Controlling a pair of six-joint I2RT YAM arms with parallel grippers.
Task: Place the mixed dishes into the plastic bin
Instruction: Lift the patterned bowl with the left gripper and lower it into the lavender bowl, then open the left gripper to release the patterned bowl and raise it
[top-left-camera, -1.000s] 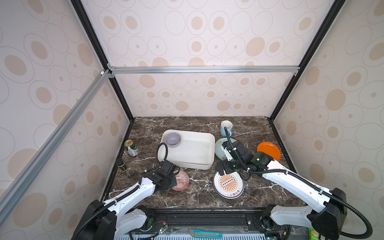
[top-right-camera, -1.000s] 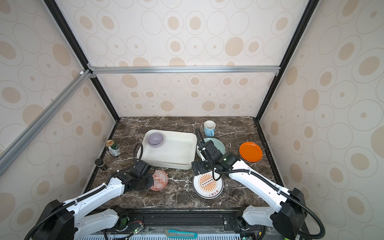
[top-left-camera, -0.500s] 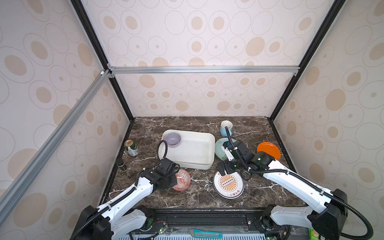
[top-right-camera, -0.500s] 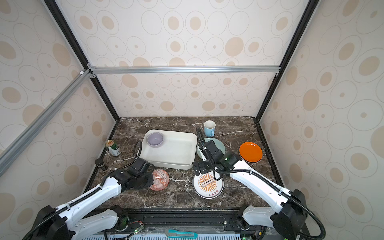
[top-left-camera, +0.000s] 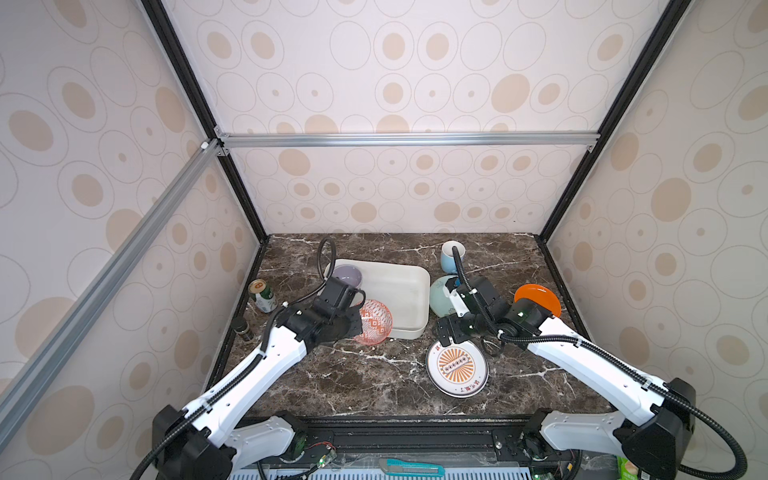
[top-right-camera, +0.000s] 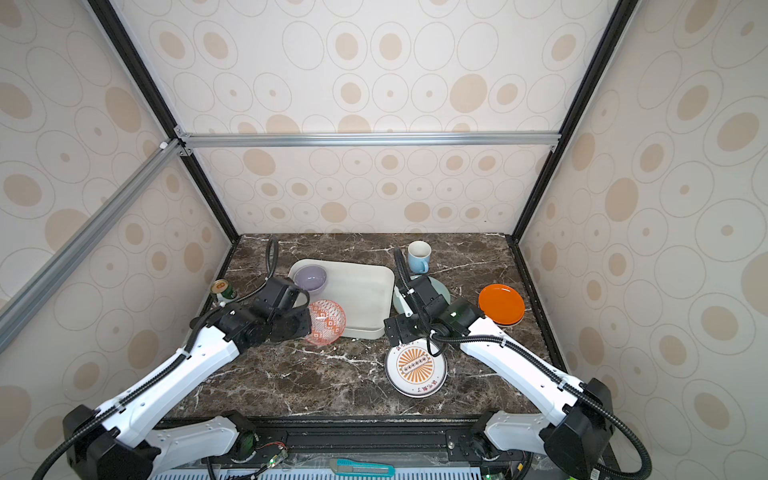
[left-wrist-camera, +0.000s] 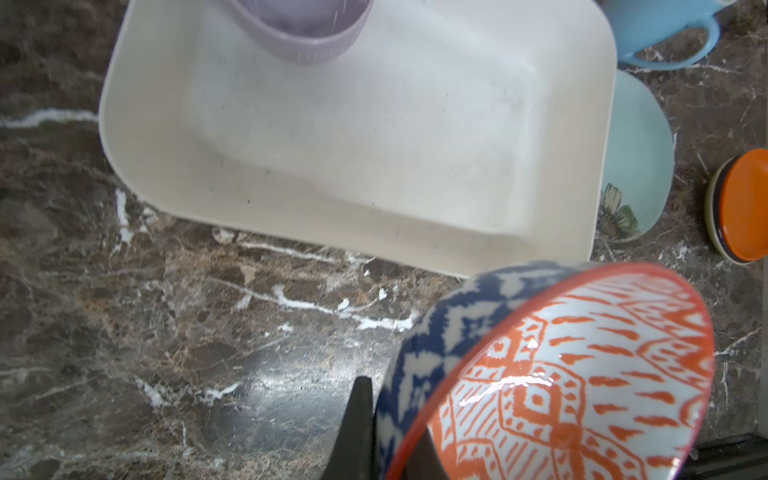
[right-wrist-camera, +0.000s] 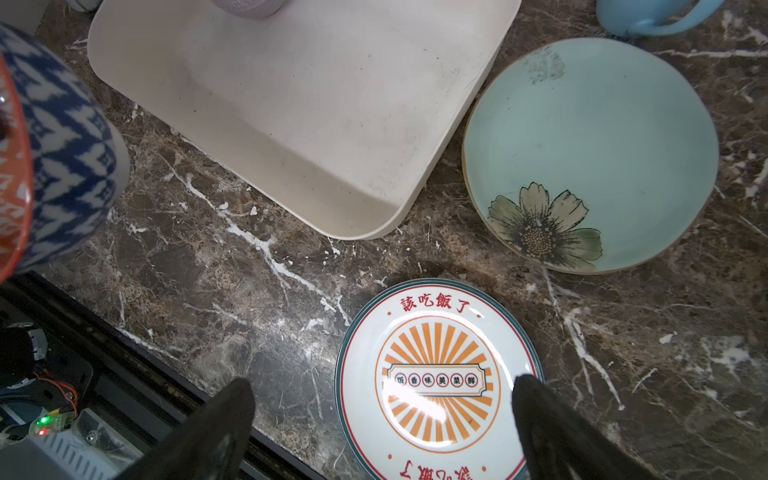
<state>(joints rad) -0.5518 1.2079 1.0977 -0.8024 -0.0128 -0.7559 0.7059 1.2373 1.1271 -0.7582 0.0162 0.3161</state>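
"What have we shifted in this last second?"

"Our left gripper (top-left-camera: 356, 325) has carried the red-white patterned bowl (top-left-camera: 375, 322) away from the table's front edge. It now hangs tilted, overlapping the plastic bin's (top-left-camera: 409, 332) near rim in both top views."

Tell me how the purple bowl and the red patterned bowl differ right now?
The lavender bowl is plain purple; the patterned bowl is orange-red and white inside, blue and white outside. The lavender bowl sits upright in a far corner of the white bin; the patterned bowl is tilted, its rim pinched by the left arm's fingers, near the bin's front edge, not resting inside. Both are round and empty.
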